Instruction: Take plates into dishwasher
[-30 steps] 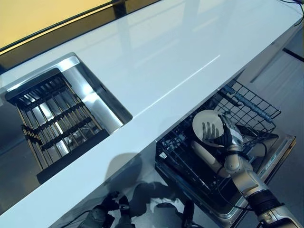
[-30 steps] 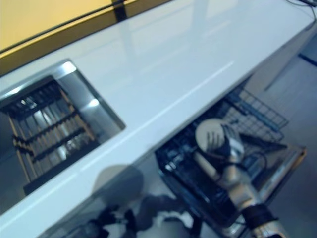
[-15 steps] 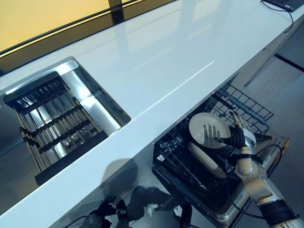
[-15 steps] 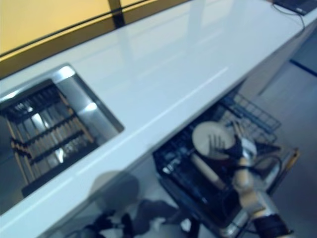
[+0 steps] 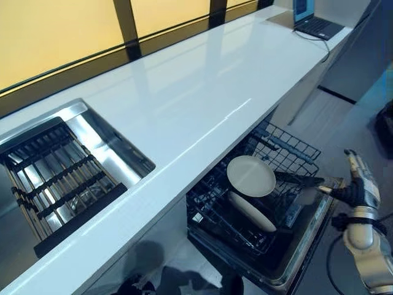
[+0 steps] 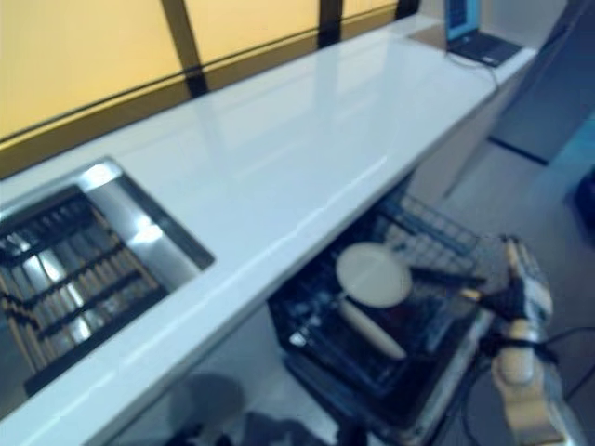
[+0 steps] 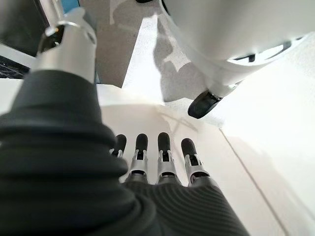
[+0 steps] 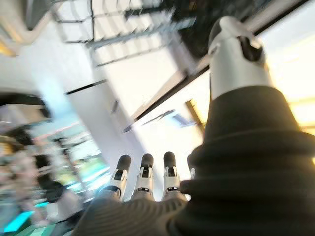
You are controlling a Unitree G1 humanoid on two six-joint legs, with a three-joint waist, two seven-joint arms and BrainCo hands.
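A round cream plate [image 5: 251, 176] lies tilted in the black wire rack [image 5: 288, 149] of the open dishwasher under the counter. A second cream plate [image 5: 252, 211] leans in the rack just in front of it. My right hand [image 5: 361, 185] is open and empty, to the right of the rack and clear of the plates; its straight fingers show in the right wrist view [image 8: 142, 176]. My left hand [image 7: 160, 152] shows only in the left wrist view, open and empty over the floor.
A long white counter [image 5: 184, 98] runs above the dishwasher. A steel sink [image 5: 104, 132] with a black drying rack [image 5: 52, 178] sits at its left. A laptop [image 5: 313, 23] lies at the far right end. The open dishwasher door [image 5: 310, 230] juts out below.
My right hand has let go of the tilted plate and drawn back to the right, away from the rack. The plate stays lying tilted in the rack. The camera has also shifted.
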